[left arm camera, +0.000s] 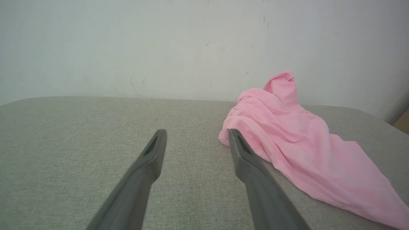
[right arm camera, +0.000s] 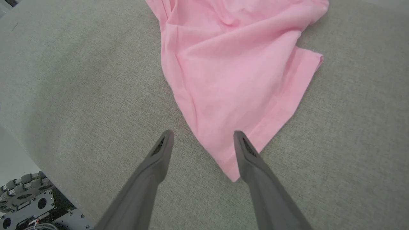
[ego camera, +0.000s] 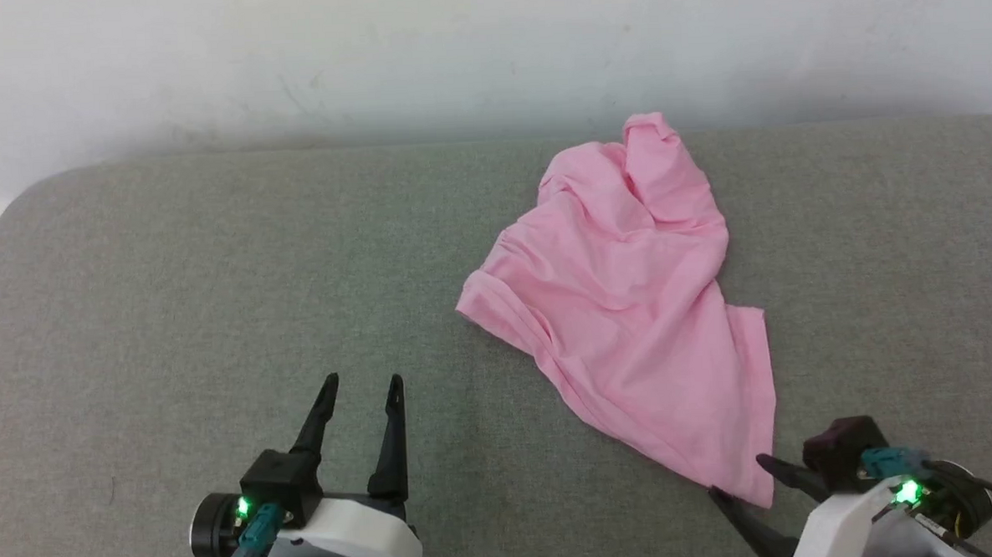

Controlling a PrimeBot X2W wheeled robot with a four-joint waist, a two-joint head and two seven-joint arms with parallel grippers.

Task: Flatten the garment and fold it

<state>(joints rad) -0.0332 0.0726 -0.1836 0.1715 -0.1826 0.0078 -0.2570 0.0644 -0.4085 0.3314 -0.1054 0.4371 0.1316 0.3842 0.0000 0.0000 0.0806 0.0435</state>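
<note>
The light-pink garment (ego camera: 631, 306) lies crumpled and bunched on the grey cushioned surface (ego camera: 211, 282), right of centre, with one peak near the back wall and a hemmed corner pointing toward me. My right gripper (ego camera: 735, 476) is open at the lower right, its fingertips straddling that near corner (right arm camera: 233, 172) well above the cloth. My left gripper (ego camera: 365, 383) stands open at the lower left, apart from the garment (left arm camera: 303, 150), with nothing between its fingers. No label tag shows.
A pale wall (ego camera: 452, 46) runs along the back edge of the surface. The surface's rounded left corner (ego camera: 32, 194) is in view. Part of the robot's base (right arm camera: 28, 201) shows below the near edge in the right wrist view.
</note>
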